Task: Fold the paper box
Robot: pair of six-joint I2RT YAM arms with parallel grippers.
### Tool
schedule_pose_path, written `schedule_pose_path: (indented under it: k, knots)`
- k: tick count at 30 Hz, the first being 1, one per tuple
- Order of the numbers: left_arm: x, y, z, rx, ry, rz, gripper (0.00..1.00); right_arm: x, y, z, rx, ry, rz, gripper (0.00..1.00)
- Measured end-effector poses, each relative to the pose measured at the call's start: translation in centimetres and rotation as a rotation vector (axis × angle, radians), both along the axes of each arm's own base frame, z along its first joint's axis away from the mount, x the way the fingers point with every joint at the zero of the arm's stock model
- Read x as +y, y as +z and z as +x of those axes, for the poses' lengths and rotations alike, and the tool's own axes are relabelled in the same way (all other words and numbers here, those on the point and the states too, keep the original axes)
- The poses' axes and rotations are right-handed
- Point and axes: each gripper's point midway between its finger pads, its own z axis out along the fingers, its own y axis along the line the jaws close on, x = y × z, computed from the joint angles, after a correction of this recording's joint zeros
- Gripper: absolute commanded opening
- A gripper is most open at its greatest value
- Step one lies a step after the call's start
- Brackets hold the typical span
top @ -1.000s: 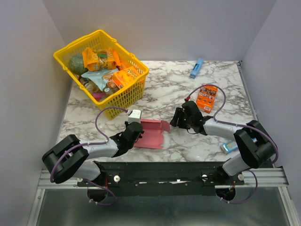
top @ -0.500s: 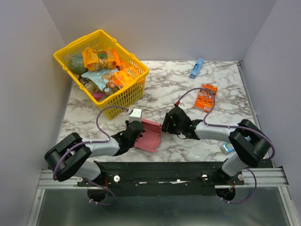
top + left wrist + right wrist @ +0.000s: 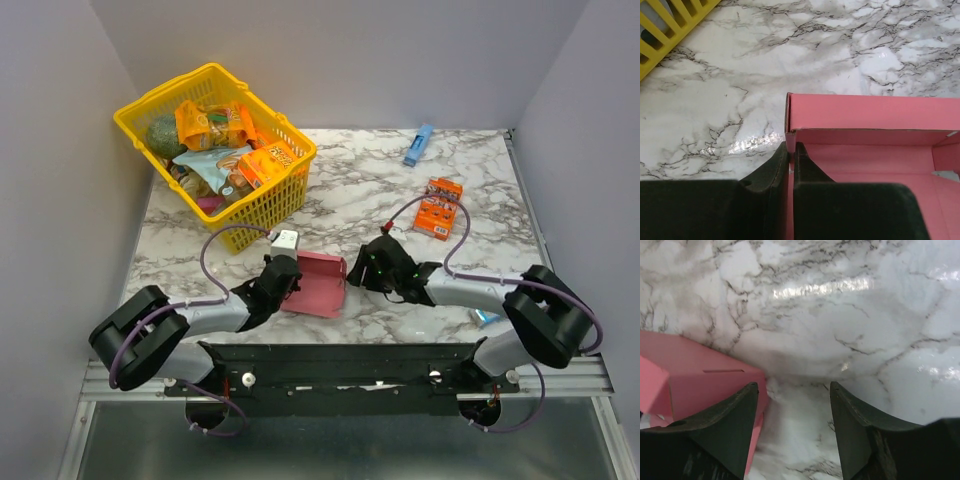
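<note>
**Overhead view with both wrist views.** The paper box (image 3: 318,285), a plain pink card tray with raised walls, lies on the marble table (image 3: 350,180) near its front edge, between the two arms; its open side faces up. The left gripper (image 3: 791,150) meets the box from the left; its fingers (image 3: 775,172) are drawn narrow and pinch one thin upright side wall near a corner, one finger outside the wall and one inside. The right gripper (image 3: 792,386) lies low just beside the box's right side; its jaws stand wide apart, with only bare marble between them; one finger (image 3: 732,412) sits at a corner of the box, though whether it touches cannot be told. A yellow basket (image 3: 270,200) filled with packets stands at the far left, apart from the box; the small white thing at the left gripper is its own wrist camera; an orange printed box (image 3: 439,208) and a slim blue box (image 3: 418,145) lie toward the far right.
</note>
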Motion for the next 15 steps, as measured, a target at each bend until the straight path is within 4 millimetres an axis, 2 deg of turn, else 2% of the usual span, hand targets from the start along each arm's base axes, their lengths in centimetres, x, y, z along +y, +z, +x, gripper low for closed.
schedule_pose_path:
  k: [8,10,15]
  knots:
    - [-1.5,0.5,-0.7,0.005,-0.108,-0.06,0.0,-3.5,0.2,-3.6,-0.116,0.12,0.0,0.54]
    - [-2.0,0.7,-0.9,-0.002,-0.141,-0.081,0.0,-4.0,0.6,-3.8,-0.152,0.142,0.004,0.51]
    - [-2.7,1.2,-1.3,-0.011,-0.196,-0.118,0.0,-3.4,3.0,-3.1,-0.275,0.22,0.032,0.49]
